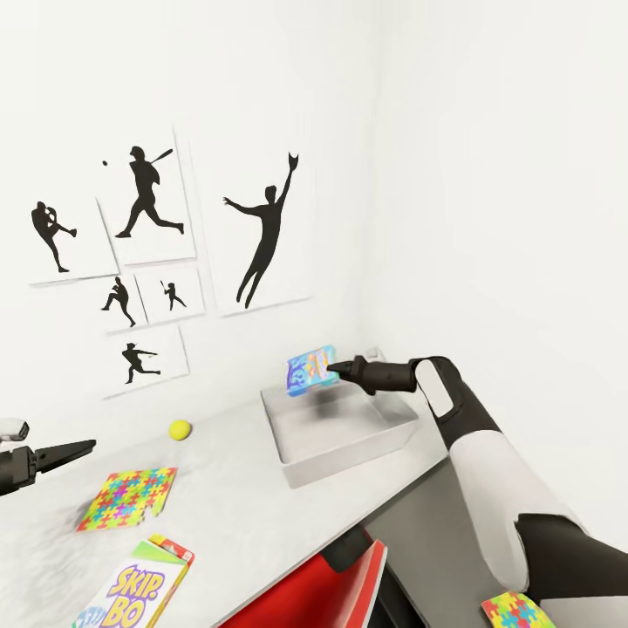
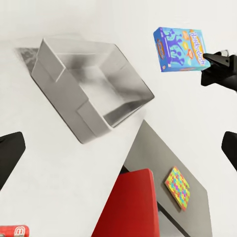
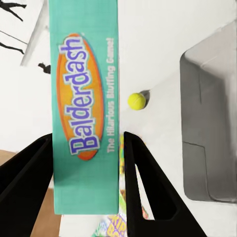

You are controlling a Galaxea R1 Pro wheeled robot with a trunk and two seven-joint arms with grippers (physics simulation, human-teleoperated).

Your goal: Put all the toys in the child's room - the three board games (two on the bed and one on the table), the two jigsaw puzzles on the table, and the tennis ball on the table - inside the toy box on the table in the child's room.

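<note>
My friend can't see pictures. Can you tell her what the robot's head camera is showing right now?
The robot's right gripper holds a blue board game up over a grey toy box on a white table. A tennis ball, a puzzle and a Skip-Bo game lie on the table.

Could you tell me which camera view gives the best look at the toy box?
The left wrist view: the toy box shows whole, with its empty inside. The head view shows it from the side, below the held board game; the right wrist view catches one end.
</note>
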